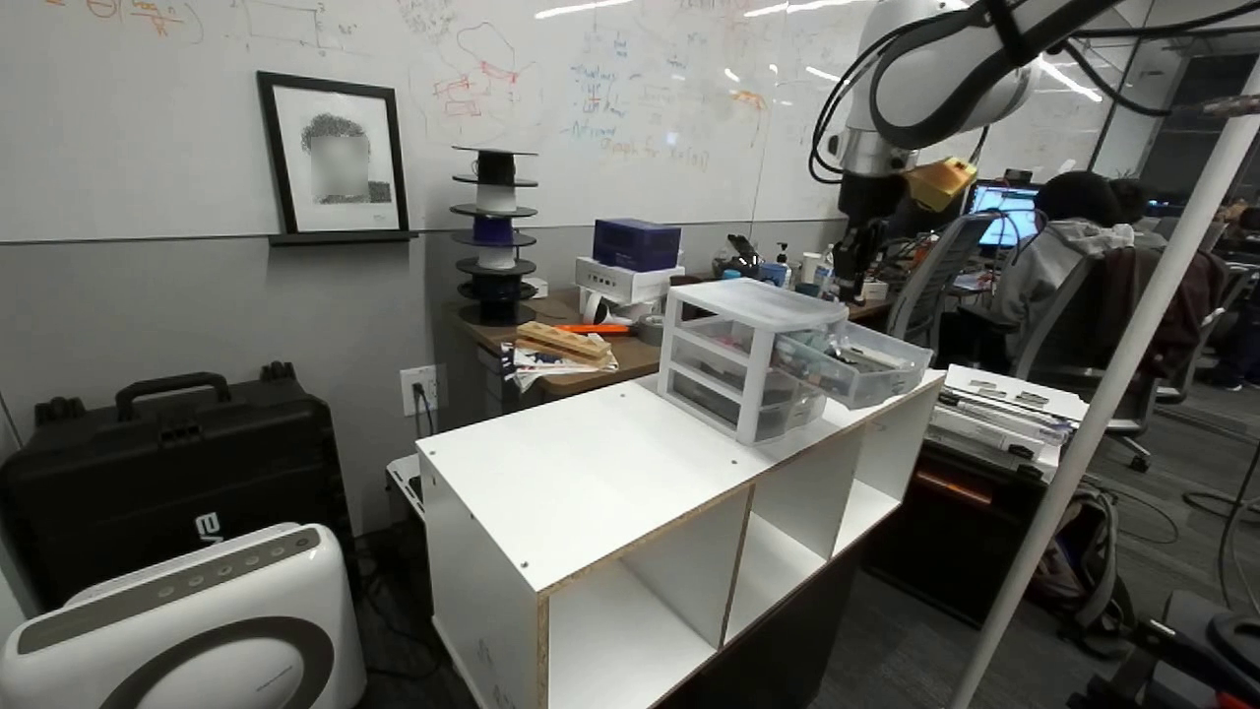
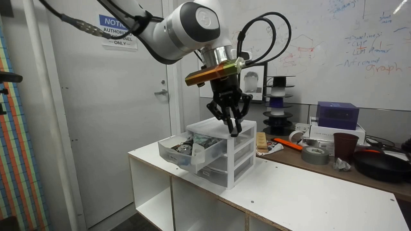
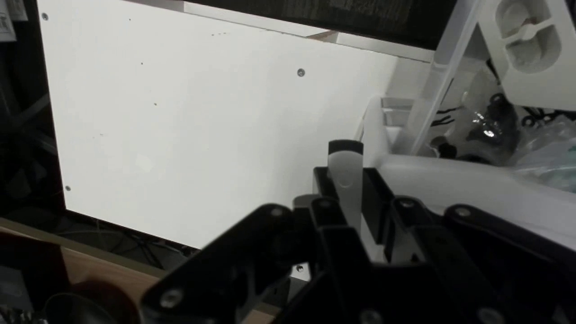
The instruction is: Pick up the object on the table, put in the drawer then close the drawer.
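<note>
A small flat object (image 3: 346, 175), grey with a black rounded end, stands between my fingers in the wrist view. My gripper (image 3: 345, 193) is shut on it. In the exterior views the gripper (image 2: 235, 131) (image 1: 852, 286) points down, and the object is hard to make out. A white plastic drawer unit (image 2: 221, 126) (image 1: 758, 300) stands on a white cabinet. Its clear top drawer (image 2: 173, 158) (image 1: 858, 386) is pulled out. The drawer (image 3: 432, 99) also shows at the wrist view's right. In the wrist view the fingertips overlap the unit's edge, beside the drawer.
The top drawer holds loose parts, bags and a white moulded piece (image 3: 531, 54). The white cabinet top (image 2: 305, 195) (image 3: 202, 112) extends beside the unit. A desk (image 2: 289, 160) behind carries tape, a cup and a pan. A stack of spools (image 1: 495, 231) stands there too.
</note>
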Controlling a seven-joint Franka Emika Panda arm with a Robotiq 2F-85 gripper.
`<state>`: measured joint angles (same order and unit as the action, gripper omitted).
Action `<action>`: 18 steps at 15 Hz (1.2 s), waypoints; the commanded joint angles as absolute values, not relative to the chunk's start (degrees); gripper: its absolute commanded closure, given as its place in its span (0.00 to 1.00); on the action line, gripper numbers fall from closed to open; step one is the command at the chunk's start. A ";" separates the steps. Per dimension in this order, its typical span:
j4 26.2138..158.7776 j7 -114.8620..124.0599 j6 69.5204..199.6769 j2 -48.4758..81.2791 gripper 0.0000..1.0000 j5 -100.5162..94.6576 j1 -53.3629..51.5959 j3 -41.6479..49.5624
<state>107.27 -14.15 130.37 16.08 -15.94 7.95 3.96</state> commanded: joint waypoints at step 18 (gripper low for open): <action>151.84 -14.22 145.45 -19.96 0.87 3.00 -4.59 2.14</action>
